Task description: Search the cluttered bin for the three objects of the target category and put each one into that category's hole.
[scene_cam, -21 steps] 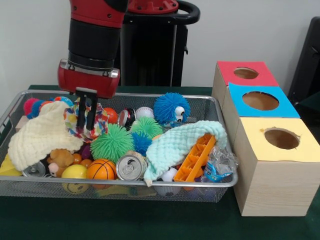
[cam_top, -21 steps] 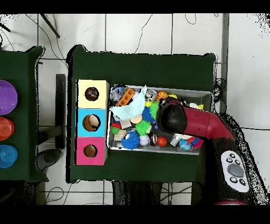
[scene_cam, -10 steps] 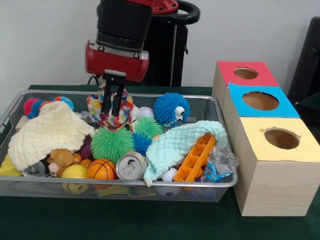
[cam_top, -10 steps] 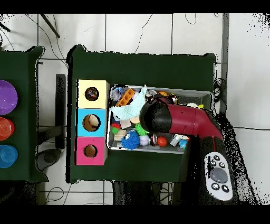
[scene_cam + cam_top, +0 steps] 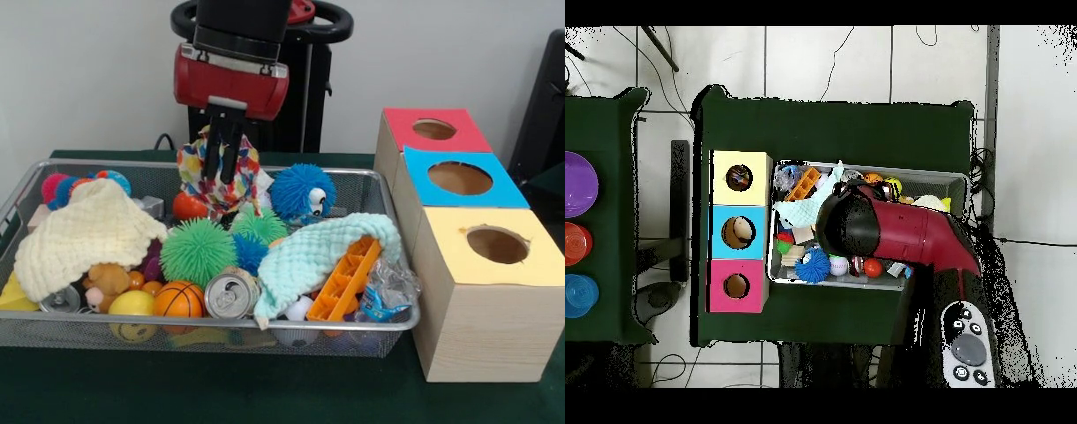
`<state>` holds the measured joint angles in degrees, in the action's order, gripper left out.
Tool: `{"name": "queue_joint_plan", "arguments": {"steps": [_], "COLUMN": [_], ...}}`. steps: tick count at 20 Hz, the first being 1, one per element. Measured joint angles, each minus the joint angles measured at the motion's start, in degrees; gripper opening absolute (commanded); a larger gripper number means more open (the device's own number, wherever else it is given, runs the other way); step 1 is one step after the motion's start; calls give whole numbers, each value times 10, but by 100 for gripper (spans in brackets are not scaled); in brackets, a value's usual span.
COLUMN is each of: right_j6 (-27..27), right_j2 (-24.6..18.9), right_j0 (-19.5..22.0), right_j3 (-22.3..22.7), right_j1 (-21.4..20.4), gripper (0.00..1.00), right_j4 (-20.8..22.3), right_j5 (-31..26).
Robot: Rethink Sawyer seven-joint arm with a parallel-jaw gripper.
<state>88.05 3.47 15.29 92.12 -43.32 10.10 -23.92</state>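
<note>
Gripper (image 5: 227,157) fingers hang from a red and black arm (image 5: 905,232), pinched on a multicoloured patterned cloth (image 5: 221,181) that dangles above the back of a wire mesh bin (image 5: 221,329) (its lower folds hang just over the toys). Below it in the bin lie a cream knitted cloth (image 5: 79,234) at the left, a mint green cloth (image 5: 313,252) with an orange plastic block (image 5: 349,278) leaning on it, spiky green balls (image 5: 199,252), a blue fuzzy ball with eyes (image 5: 302,193), a small basketball (image 5: 179,299) and a drink can (image 5: 231,295). Beside the bin stand three wooden boxes, each with a round hole in its top: red (image 5: 433,130), blue (image 5: 459,178) and yellow (image 5: 494,246). From overhead, the arm covers much of the bin's middle.
</note>
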Motion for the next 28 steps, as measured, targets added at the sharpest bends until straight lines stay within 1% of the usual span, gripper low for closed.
{"name": "queue_joint_plan", "arguments": {"steps": [5,8,11,13,15,23,28], "right_j6": [9,34,50,75,87,136,165], "right_j2": [23,43,49,57,63,89,104], "right_j0": [-26,-58,-71,-89,-99,-140,-168], "right_j3": [9,18,22,24,24,20,-2], "right_j1": [2,7,10,16,22,50,77], "gripper": [0,0,0,0,0,0,0], "right_j4": [-17,-39,-52,-66,-74,-109,-140], "right_j5": [0,0,0,1,1,1,1]}}
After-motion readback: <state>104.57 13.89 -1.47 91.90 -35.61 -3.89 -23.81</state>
